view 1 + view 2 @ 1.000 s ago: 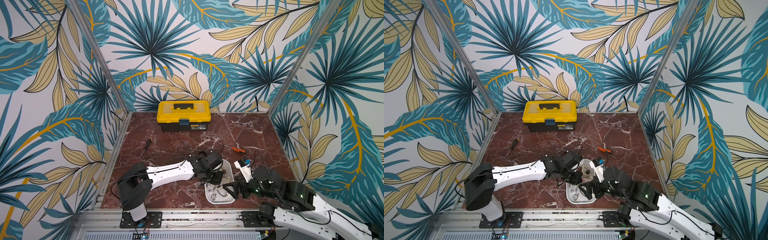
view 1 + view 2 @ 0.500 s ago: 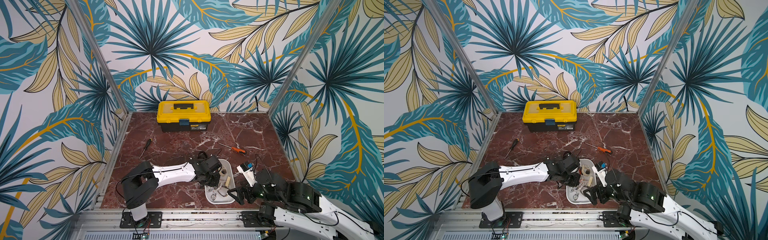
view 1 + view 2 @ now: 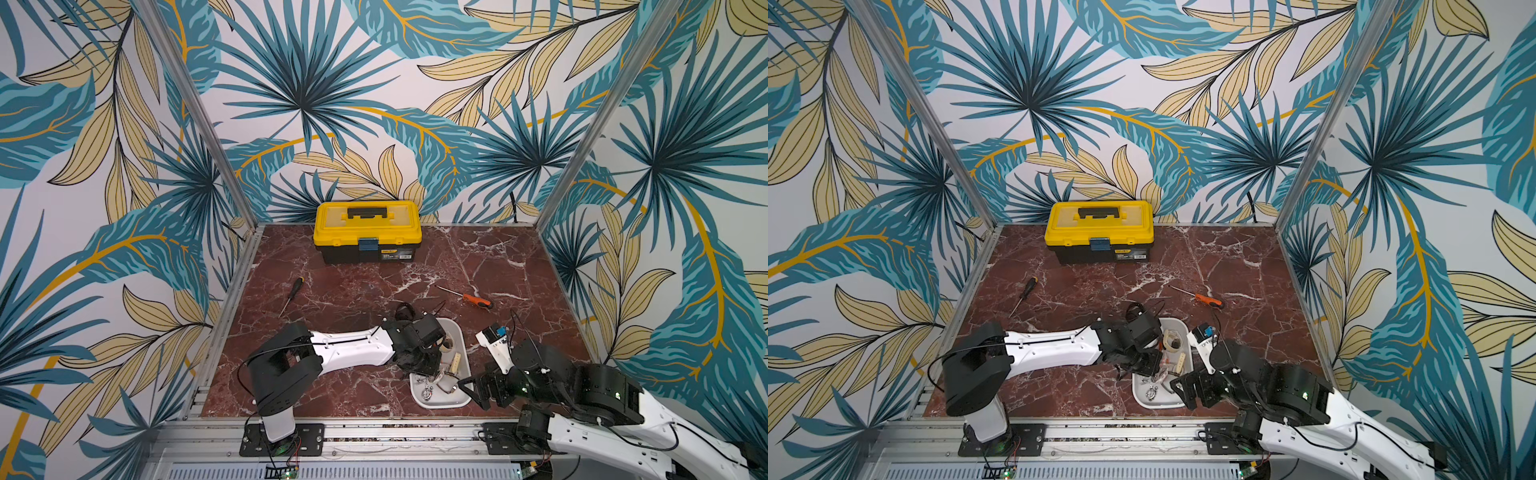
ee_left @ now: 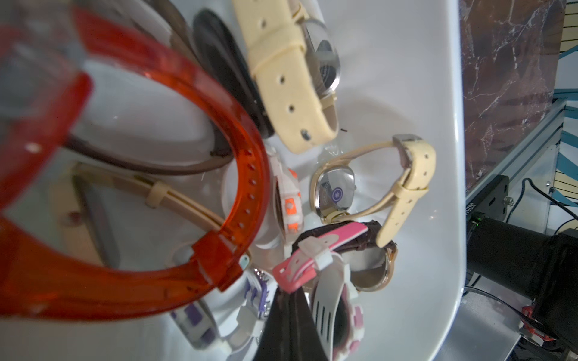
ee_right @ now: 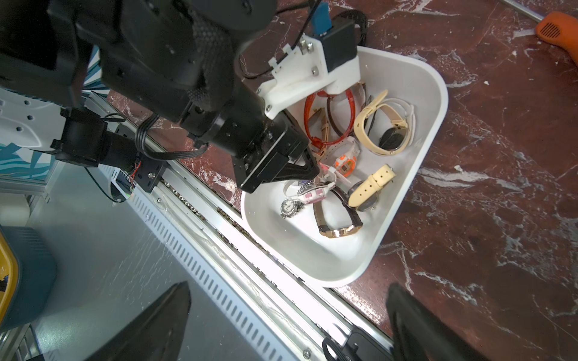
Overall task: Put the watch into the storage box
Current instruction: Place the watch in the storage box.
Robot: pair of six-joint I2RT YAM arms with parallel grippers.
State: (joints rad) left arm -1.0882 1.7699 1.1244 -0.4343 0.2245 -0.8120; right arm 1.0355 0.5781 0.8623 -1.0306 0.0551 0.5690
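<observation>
Reaching into the storage box (image 3: 449, 401) at the tabletop's (image 3: 353, 291) five o'clock, left fingers (image 4: 287, 322) pinch the pink watch (image 4: 325, 240) by its strap. Only release appears outstanding. Right fingers (image 5: 156, 318) stand spread, empty, at the box's four o'clock.

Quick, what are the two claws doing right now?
Left gripper: shut, apparently pinching the pink watch strap.
Right gripper: open, holding nothing.

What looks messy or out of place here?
Two screwdrivers lie loose on the table, a black-handled one and an orange-handled one, outside the shut yellow toolbox. The watches sit in a tangled heap in the storage box. Nothing looks broken.
</observation>
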